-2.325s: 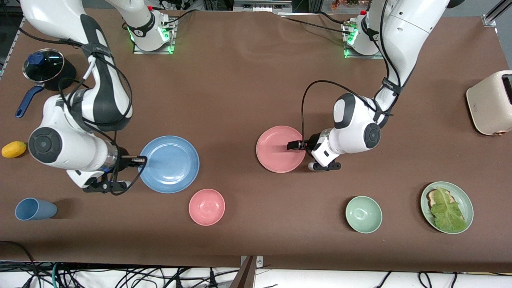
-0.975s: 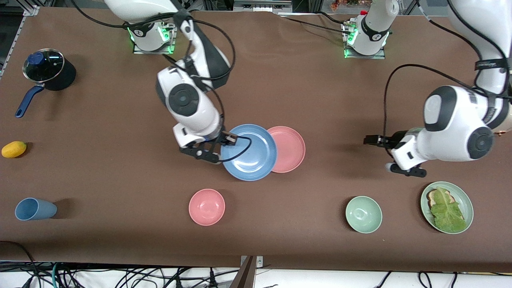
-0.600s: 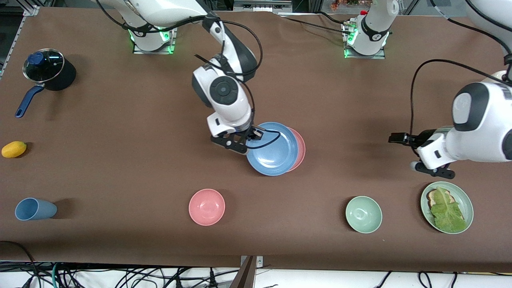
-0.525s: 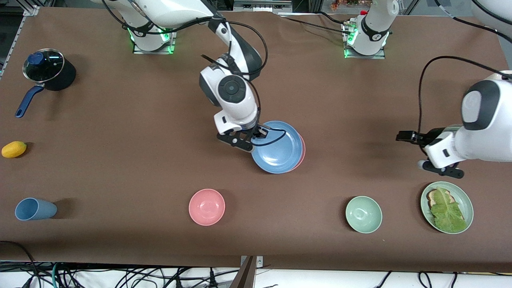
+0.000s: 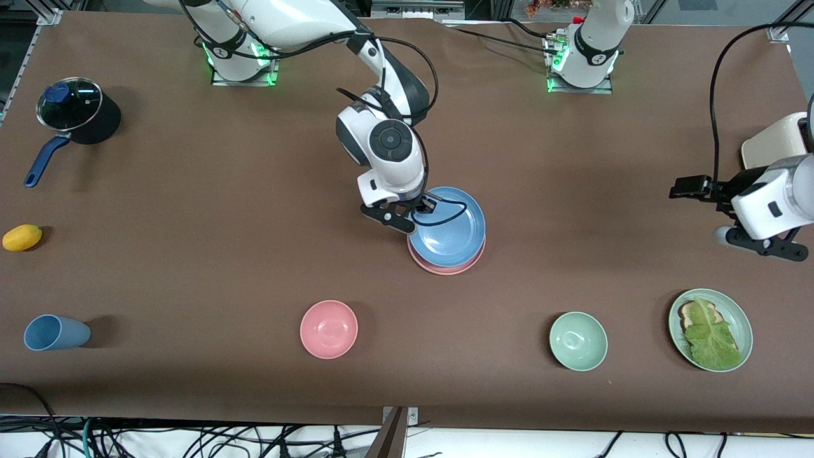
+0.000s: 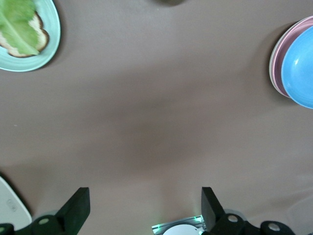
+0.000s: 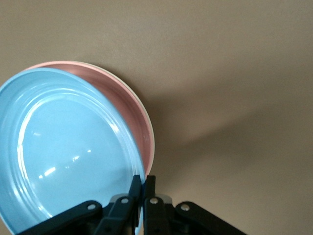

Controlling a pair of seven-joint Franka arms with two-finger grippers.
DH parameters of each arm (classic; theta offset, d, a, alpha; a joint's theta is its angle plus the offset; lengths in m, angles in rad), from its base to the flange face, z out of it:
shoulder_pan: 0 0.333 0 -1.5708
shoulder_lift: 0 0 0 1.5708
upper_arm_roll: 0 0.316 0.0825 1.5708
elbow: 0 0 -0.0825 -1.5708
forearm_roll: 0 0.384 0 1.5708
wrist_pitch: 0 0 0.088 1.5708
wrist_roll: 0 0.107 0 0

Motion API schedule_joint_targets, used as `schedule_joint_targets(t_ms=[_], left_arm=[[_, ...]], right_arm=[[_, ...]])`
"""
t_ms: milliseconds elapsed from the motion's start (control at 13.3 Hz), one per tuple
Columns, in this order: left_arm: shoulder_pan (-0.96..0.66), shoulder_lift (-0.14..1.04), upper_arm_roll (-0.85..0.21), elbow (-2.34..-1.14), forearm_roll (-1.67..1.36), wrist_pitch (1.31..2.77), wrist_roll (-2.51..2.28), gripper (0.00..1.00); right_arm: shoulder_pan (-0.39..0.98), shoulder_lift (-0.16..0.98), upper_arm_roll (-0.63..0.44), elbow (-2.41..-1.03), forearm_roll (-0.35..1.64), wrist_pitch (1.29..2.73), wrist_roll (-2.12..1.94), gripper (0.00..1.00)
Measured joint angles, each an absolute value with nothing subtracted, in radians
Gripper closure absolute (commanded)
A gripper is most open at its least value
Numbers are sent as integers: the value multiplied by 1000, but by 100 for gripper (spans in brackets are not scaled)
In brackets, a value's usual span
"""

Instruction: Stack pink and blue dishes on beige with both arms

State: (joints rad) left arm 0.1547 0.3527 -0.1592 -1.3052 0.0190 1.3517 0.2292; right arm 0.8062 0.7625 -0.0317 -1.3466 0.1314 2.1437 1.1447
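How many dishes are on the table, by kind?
Plates: 4 (blue plate, pink plate, beige plate showing only as a pale rim under the pink, green plate)
Bowls: 2 (pink bowl, green bowl)
Cups: 1 (blue cup)
Total: 7

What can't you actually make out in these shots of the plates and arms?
1. Beige plate: in the front view it is covered by the pink plate and blue plate; the right wrist view shows only a pale rim sliver.
2. Whether the blue plate, pinched by the right gripper, rests on the pink plate: no view settles it.
3. Toaster: in the front view it is cut off by the edge and the left arm.
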Motion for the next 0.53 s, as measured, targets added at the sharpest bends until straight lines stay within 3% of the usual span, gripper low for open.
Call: schedule_joint_targets(t_ms=[225,300,450,525], left_arm=[[144,316,-165,-1265,53,1352,227,0],[144,300,-164,-1244,55,1351,227,0],[144,252,-158,-1224,55,1326,227,0],[144,230,-156,-1225,55,1293,227,0]], right_arm=[[820,793,-32,-1347,131,2180,1154,100],[820,797,-32,-1347,131,2184,1155,96],[820,796,-36,-1345,131,2186,1155,33],[820,796,-39,-1344,131,2187,1155,22]])
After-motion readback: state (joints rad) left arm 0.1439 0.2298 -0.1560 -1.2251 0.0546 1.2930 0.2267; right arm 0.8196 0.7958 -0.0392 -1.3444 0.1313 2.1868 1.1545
